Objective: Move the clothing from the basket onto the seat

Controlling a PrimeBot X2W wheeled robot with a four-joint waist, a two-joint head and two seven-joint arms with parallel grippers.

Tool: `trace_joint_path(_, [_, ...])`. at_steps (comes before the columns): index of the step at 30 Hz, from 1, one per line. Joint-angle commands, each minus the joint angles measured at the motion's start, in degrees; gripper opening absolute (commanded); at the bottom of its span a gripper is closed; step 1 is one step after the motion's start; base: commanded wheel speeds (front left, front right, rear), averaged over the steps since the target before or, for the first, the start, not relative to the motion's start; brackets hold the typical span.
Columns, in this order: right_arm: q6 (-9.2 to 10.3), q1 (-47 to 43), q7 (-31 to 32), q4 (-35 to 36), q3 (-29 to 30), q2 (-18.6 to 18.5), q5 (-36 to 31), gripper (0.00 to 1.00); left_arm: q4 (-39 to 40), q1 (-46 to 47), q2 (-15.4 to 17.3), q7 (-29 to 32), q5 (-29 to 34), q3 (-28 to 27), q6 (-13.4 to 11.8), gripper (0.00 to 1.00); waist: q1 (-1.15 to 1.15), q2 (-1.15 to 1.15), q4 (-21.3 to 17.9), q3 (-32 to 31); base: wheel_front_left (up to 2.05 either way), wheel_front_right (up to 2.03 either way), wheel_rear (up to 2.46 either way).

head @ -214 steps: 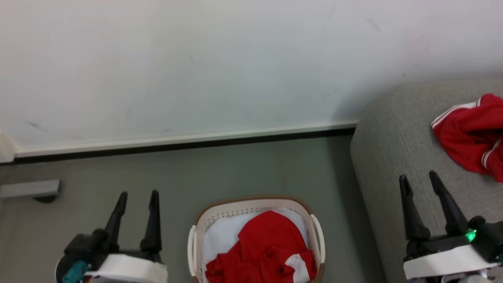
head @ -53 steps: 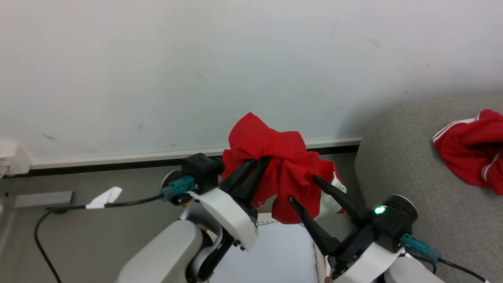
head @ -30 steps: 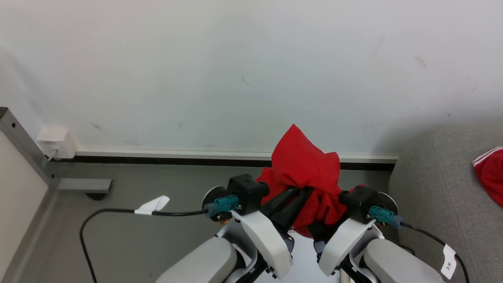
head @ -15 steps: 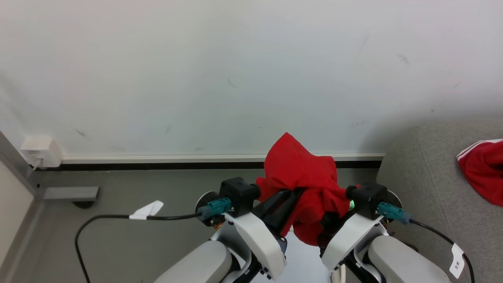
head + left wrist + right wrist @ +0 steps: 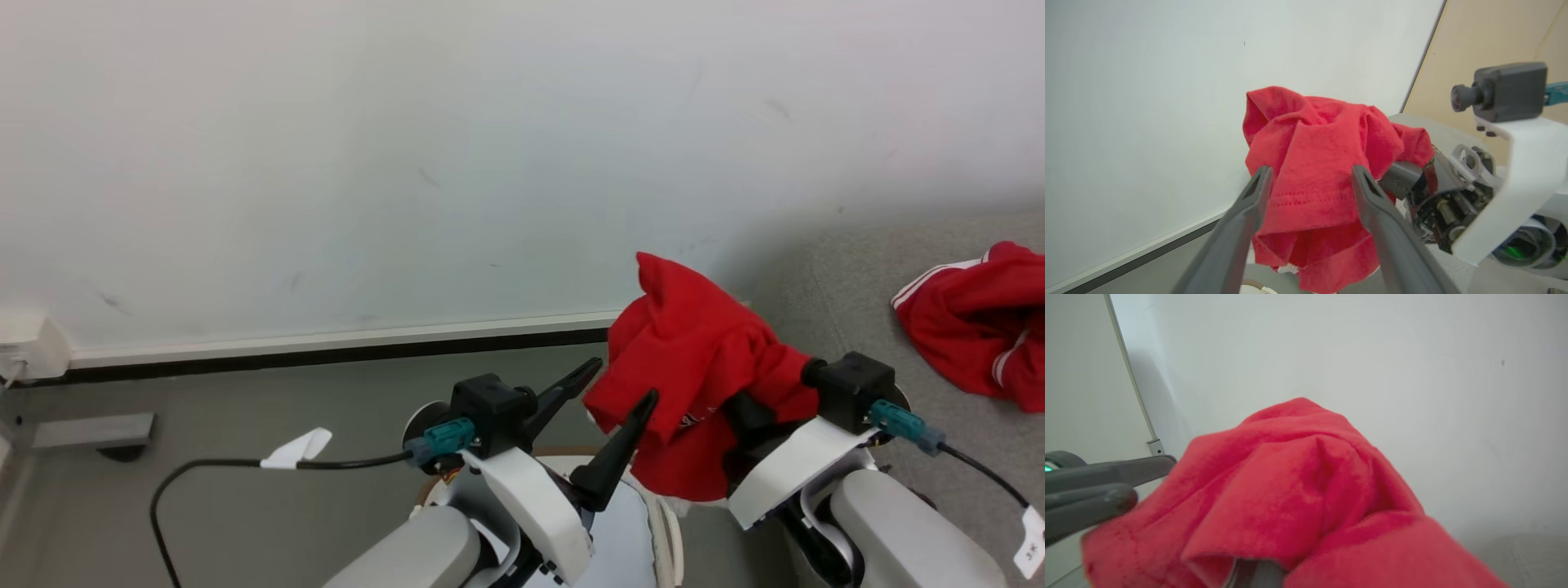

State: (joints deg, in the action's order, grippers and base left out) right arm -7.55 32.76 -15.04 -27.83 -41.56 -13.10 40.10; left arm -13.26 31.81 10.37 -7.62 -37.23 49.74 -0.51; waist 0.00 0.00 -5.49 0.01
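A bunched red piece of clothing hangs in the air, draped over my right gripper, which is shut on it with its fingers buried in the cloth. My left gripper stands open just left of the garment, its fingers apart on either side of the cloth's near edge without pinching it. The basket is below my arms, mostly hidden, with a bit of brown rim and a white handle showing. The grey seat lies to the right, with another red garment with white stripes on it.
A white wall with a white-and-black baseboard runs behind. A black cable with a white tag trails over the grey floor at the left. A grey metal foot and a white wall box sit at far left.
My left gripper has opened and let go of the red garment. The right gripper has shut on it and carried it right, towards the seat. The head camera has shifted too.
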Motion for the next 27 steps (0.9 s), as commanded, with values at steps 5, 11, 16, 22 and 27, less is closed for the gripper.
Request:
trace_joint_path(5, [0.13,-2.38,-0.18,2.62,4.62,-2.96,-2.58,0.0,1.24,-0.56,0.86,-1.01,0.34,-0.11,-0.14,1.0,0.0,0.0,-4.89,0.58,0.0,0.0,0.0])
trace_joint_path(11, [0.13,-4.61,-0.18,5.38,9.43,-5.07,-4.4,0.0,3.15,-0.02,1.45,-2.38,1.35,0.7,0.91,1.0,0.0,0.0,-10.71,1.48,0.0,0.0,0.0])
trace_joint_path(16, [0.13,-6.98,-0.18,7.7,13.57,-6.26,-5.98,0.0,3.77,0.19,1.71,-2.59,1.88,1.31,0.93,1.0,0.0,0.0,-15.58,2.61,0.0,0.0,0.0])
trace_joint_path(22, [0.13,-9.94,-0.17,10.41,17.95,-6.53,-7.42,0.0,3.56,0.98,2.35,-2.74,3.05,1.99,1.27,1.0,0.0,0.0,-20.3,4.02,0.0,0.0,0.0])
trace_joint_path(27, [0.13,-11.88,-0.17,12.04,20.35,-6.03,-8.01,0.0,3.38,1.43,2.42,-3.21,3.36,2.81,1.95,1.0,0.0,0.0,-22.41,4.89,0.0,0.0,0.0])
